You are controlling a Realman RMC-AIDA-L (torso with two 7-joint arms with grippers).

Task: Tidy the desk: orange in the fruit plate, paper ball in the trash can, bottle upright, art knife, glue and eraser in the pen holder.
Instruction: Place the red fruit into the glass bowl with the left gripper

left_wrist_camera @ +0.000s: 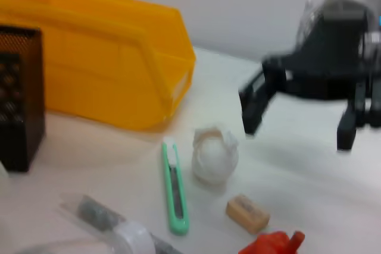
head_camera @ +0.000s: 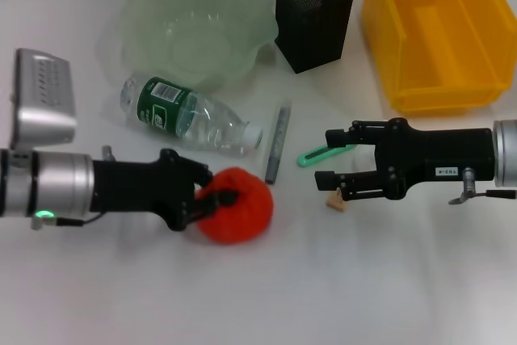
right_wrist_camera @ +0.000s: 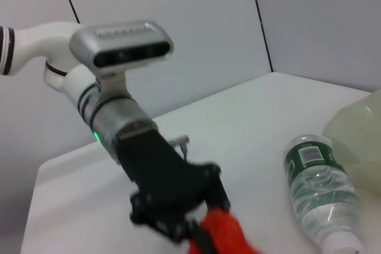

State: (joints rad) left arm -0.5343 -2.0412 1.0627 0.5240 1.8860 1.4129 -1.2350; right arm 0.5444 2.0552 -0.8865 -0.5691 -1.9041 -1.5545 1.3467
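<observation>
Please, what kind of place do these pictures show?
Probably an indoor desk set up for a tidying exercise: a white table against a plain wall, with a black mesh pen holder, a yellow trash can, and desk clutter such as a green art knife.

Paper ball (left_wrist_camera: 214, 156) hidden behind right gripper (head_camera: 331, 157) in head view; trash can (head_camera: 436, 30) cropped at frame edge.
</observation>
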